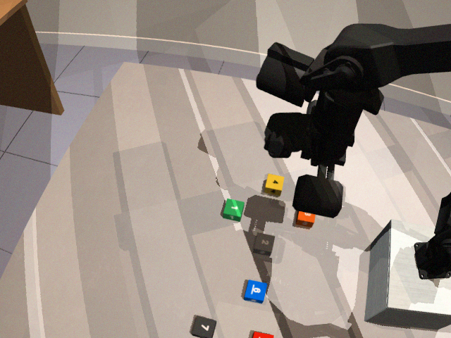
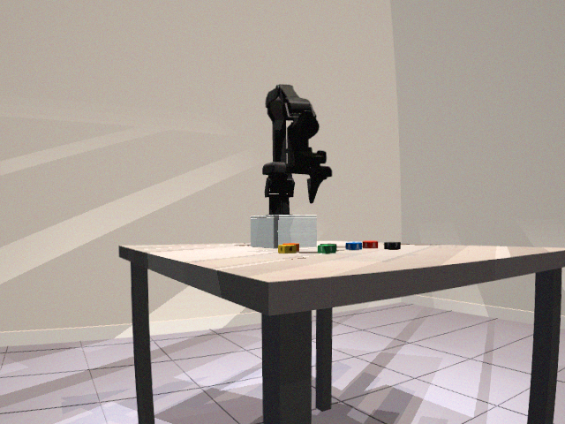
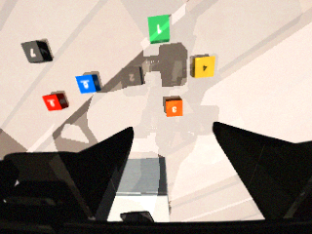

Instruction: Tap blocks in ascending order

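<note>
Seven small numbered blocks lie on the table (image 1: 145, 236) (image 2: 365, 278). They are green 1 (image 1: 233, 210) (image 3: 159, 29) (image 2: 327, 248), grey 2 (image 1: 263, 243) (image 3: 136, 75), orange 3 (image 1: 305, 219) (image 3: 174, 106), yellow 4 (image 1: 274, 184) (image 3: 203, 66) (image 2: 287, 248), a blue block (image 1: 255, 291) (image 3: 88, 83) (image 2: 353, 245), black 7 (image 1: 204, 326) (image 3: 36, 51) (image 2: 392, 245) and a red block (image 1: 262, 334) (image 3: 55, 101) (image 2: 370, 244). My gripper (image 1: 317, 196) (image 2: 314, 193) (image 3: 172, 128) is open and empty. It hangs well above the table, roughly over the orange block, which it partly hides in the top view.
The arm stands on a grey metal pedestal (image 1: 378, 276) (image 2: 291, 230) (image 3: 141, 187) at the table's right side, close to the blocks. A brown wooden piece of furniture (image 1: 22, 72) stands off the table at the far left.
</note>
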Controlling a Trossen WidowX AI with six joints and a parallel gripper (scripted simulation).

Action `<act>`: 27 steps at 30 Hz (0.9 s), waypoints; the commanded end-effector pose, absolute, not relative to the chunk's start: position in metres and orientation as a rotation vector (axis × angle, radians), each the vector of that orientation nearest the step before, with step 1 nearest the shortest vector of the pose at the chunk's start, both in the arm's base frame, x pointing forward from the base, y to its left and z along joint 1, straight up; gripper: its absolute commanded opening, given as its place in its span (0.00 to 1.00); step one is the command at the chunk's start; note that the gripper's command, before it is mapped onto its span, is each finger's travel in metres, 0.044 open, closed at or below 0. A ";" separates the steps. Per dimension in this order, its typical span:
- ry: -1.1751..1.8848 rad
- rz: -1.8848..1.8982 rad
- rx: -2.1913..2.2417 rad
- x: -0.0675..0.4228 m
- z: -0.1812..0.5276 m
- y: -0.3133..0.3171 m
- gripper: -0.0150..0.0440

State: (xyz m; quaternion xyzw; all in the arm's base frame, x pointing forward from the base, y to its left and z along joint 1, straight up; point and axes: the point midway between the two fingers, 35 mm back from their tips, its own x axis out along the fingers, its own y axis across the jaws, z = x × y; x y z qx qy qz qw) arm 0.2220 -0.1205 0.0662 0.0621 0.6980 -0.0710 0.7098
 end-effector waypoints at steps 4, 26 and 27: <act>1.542 -0.146 0.136 0.287 0.067 -0.078 0.93; 1.542 -0.146 0.136 0.287 0.067 -0.078 0.93; 1.542 -0.146 0.136 0.287 0.067 -0.076 0.93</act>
